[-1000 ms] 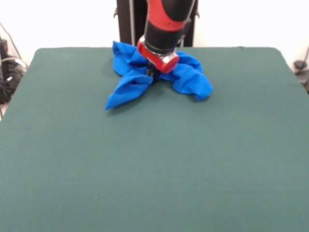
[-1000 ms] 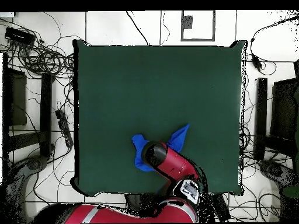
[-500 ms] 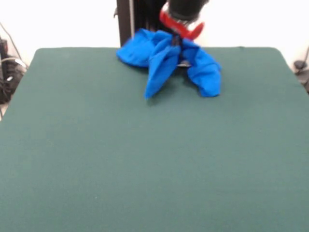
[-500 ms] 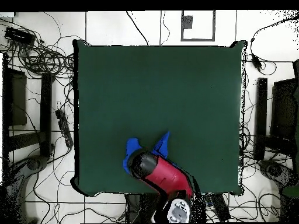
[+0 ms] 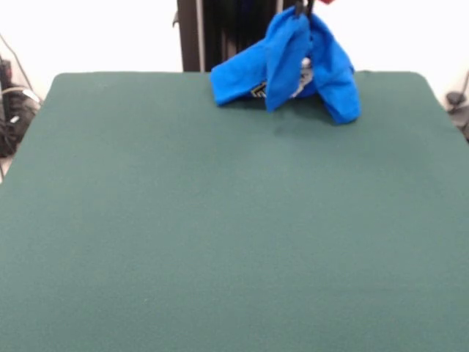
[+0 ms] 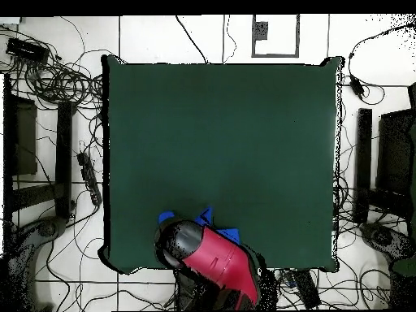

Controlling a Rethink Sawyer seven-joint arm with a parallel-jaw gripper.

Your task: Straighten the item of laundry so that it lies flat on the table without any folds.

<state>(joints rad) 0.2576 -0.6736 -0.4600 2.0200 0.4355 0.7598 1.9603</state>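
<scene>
The item of laundry, a bright blue shirt, hangs bunched in several drooping lobes over the far edge of the green table. My gripper shows only as dark tips at the picture's top edge, shut on the shirt's topmost bunch. I cannot tell whether the lowest ends of the cloth touch the felt. In the overhead view the red and black arm covers the gripper and most of the shirt. Only small blue corners of the item of laundry stick out near the table's bottom edge.
A black column stands just behind the table's far edge, close to the hanging cloth. Tangled cables lie on the floor round the table, and dark stands flank its sides. More cables show at the left.
The gripper rose and drew back toward the table's far edge, taking the shirt with it. The cloth went from spread low on the felt to hanging bunched from the gripper.
</scene>
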